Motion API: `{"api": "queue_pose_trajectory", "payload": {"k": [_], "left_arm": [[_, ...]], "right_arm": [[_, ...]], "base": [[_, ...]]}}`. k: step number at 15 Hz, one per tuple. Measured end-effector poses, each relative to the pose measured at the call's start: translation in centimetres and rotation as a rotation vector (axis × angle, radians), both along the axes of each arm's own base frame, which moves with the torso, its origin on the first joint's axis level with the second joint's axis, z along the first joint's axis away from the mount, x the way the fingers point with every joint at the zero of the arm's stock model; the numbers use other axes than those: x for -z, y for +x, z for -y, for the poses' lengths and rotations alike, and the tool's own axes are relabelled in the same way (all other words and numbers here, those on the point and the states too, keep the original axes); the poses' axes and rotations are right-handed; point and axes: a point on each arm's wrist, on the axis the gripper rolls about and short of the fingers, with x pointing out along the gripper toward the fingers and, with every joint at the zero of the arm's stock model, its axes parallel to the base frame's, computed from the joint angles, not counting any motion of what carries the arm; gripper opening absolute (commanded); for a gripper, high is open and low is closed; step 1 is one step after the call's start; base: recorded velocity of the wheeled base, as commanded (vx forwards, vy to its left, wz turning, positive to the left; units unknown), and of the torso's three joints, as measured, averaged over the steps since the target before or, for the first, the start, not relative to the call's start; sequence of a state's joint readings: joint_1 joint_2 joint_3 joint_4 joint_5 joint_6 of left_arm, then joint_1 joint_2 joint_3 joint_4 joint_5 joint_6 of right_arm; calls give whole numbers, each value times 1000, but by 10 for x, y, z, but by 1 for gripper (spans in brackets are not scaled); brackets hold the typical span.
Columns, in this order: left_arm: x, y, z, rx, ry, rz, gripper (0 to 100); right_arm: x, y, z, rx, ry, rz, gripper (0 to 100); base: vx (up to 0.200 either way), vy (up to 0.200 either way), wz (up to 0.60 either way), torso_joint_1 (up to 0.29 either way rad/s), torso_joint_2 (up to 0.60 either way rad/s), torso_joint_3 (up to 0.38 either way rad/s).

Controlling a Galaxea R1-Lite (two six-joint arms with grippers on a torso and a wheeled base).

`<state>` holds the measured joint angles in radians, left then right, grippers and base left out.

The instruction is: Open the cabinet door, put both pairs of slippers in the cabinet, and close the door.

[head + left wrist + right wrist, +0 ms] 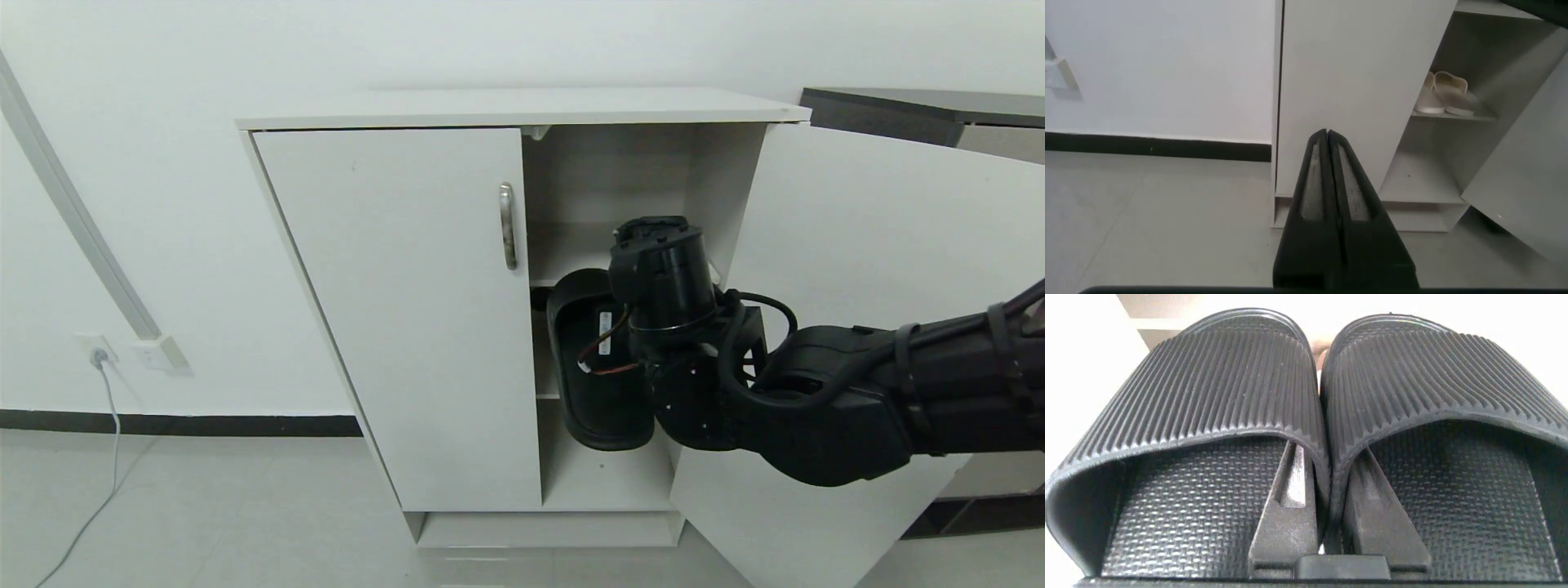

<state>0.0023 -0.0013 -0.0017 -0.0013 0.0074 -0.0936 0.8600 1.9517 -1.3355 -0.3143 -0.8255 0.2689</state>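
White board makes up the whole cabinet [522, 106], and I read it from its left side. Low in front of it, the left gripper [1328, 139] has its two fingers pressed together with nothing between them. The left door [392, 310] is closed, with its metal handle [507, 226] at the inner edge. Just beside that edge, in the open right half, the black slippers [592, 367] hang nearly upright in front of the shelf edges. The right gripper [1328, 478] is clamped on the two inner walls of the pair, one finger inside each slipper. On a shelf above the cabinet floor the beige slippers [1445, 91] already lie, near its left end. The right door [882, 269] is wide open.

I judge that the step in hand is placing the black pair. The cabinet floor looks free, so it seems the better place. The arm should keep the pair away from the closed door's edge and the shelf front, bring it down flat, and open the fingers only when the soles rest on the board.
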Motion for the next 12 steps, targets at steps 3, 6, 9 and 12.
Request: {"api": "queue_pose_trajectory", "payload": {"k": [3,6,9,12], "left_arm": [[0,0,0,1,2,0,0],[0,0,0,2,2,0,0],[0,0,0,2,2,0,0],[0,0,0,2,2,1,0]], "right_arm": [[1,2,2,8,-1,-1,0],[1,3,2,9,-3,-1,0],[1,4,3,12,-2,-1,0],[3,5,3,14,-7,-4,0]], "base": [[133,0,0,2,3,5],[200,0,0,-1,2,4],[200,0,0,5,1,4],[200,0,0,1,5,1]]}}
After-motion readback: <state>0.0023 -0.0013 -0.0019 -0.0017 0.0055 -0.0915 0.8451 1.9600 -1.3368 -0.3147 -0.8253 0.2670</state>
